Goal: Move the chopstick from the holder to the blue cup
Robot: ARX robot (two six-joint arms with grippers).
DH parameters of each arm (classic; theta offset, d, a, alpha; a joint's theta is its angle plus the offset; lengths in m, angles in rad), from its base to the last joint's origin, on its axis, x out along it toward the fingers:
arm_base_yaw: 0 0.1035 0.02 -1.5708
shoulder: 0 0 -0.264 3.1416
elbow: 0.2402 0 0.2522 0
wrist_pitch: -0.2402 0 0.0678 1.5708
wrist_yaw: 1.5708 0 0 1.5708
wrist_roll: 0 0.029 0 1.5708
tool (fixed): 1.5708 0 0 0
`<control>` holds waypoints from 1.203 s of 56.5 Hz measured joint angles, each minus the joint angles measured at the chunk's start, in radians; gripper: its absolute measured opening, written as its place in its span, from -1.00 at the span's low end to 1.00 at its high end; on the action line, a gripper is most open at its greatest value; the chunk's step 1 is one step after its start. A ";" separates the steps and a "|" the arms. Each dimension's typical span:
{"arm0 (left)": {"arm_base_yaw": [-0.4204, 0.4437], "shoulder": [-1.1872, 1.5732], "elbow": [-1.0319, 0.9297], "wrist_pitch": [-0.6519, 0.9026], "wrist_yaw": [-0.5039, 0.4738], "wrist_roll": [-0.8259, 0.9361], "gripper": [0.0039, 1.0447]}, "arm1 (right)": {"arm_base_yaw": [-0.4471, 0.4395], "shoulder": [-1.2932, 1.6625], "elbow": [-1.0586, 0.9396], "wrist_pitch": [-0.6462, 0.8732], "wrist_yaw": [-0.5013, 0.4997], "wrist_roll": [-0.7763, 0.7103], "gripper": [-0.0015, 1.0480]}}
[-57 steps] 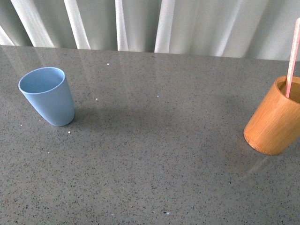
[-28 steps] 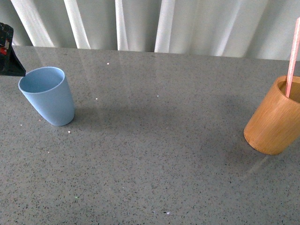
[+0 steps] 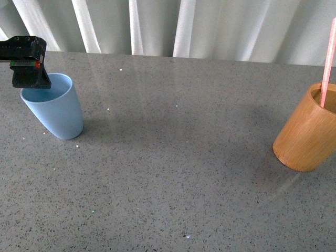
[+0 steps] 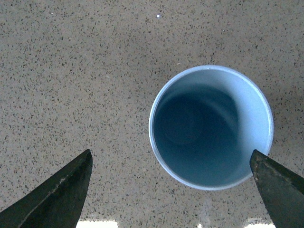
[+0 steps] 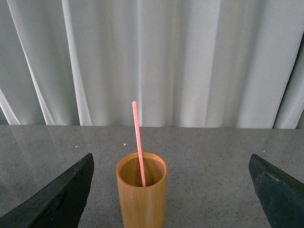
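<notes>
Chopstick (image 3: 328,63) unmoved in holder (image 3: 307,134), L jaws now in, wide open over blue cup (image 3: 55,113), R jaws open too.

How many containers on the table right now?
2. A matte light blue plastic cup stands on the left, below the open left gripper; an orange-brown wood-grain cylindrical holder stands on the far right, holding a thin pink chopstick. Nothing appears hidden.

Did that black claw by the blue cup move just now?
Yes. The left gripper came in from the left edge and now hangs over the blue cup's rim.
</notes>
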State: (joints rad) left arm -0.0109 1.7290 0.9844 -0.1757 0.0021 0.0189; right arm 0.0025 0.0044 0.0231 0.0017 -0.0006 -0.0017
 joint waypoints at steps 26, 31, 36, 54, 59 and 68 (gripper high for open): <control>0.016 0.106 0.055 0.024 -0.036 0.004 0.87 | 0.000 0.000 0.000 0.000 0.000 0.000 0.81; 0.018 0.126 0.062 0.025 -0.037 0.004 0.87 | 0.000 0.000 0.000 0.000 0.000 0.000 0.81; 0.018 0.143 0.068 0.028 -0.040 0.004 0.87 | 0.000 0.000 0.000 0.000 0.000 0.000 0.81; 0.007 0.176 0.088 0.052 -0.069 -0.021 0.32 | 0.000 0.000 0.000 0.000 0.000 0.000 0.81; 0.002 0.184 0.089 0.048 -0.074 -0.021 0.08 | 0.000 0.000 0.000 0.000 0.000 0.000 0.81; -0.010 0.193 0.098 -0.017 -0.071 -0.030 -0.47 | 0.000 0.000 0.000 0.000 0.000 0.000 0.81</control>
State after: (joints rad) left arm -0.0208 1.9224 1.0824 -0.1925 -0.0689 -0.0113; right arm 0.0025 0.0044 0.0231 0.0017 -0.0006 -0.0017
